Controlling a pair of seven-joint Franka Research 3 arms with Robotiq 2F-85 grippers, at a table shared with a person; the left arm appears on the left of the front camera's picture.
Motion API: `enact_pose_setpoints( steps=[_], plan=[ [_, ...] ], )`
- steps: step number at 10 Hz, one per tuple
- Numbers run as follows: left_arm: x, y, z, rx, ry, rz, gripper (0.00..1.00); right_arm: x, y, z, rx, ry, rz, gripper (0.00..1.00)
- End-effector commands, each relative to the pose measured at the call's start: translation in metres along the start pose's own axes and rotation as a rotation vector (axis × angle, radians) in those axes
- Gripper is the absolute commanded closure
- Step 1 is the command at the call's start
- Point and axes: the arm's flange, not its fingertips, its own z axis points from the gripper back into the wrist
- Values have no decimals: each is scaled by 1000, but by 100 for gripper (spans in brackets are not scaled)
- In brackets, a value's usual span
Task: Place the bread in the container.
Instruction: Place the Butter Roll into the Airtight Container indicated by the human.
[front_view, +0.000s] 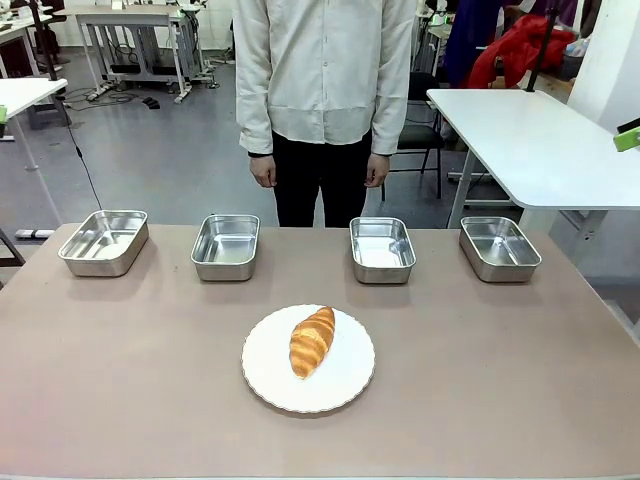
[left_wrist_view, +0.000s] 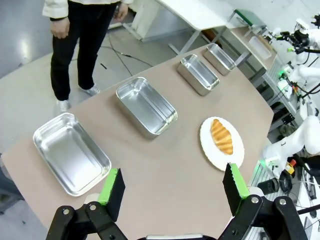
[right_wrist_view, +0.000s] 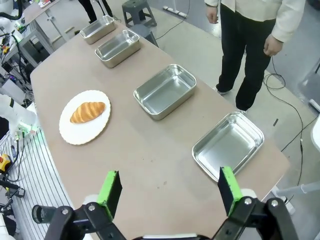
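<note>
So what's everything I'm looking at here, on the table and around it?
croissant-shaped bread roll: one, golden-brown, lying on the plate
plate: one, white, round, mid-table on the robot's side
steel pans: four, silver, empty, in a row along the far side
table: one, dull brown, carrying all of the above
white table: one, behind on the right
person: one, white shirt and dark trousers, standing at the far edge with hands down
left gripper: one, black with green pads, open, empty, above the table
right gripper: one, black with green pads, open, empty, above the table
</note>
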Motion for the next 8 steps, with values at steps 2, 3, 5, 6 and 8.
enact_pose_setpoints(
  steps=[2, 3, 5, 6, 8],
  plan=[
    [3, -1, 0, 42, -19, 11, 0, 1, -6, 0, 16, -11, 1, 0],
    [0, 1, 1, 8, -2, 0, 0, 0, -1, -1, -2, 0, -8, 0],
    [0, 1, 1, 8, -2, 0, 0, 0, -1, -1, -2, 0, -8, 0],
    [0, 1, 1, 8, -2, 0, 0, 0, -1, -1, -2, 0, -8, 0],
    [0, 1, 1, 8, -2, 0, 0, 0, -1, -1, -2, 0, -8, 0]
  ],
)
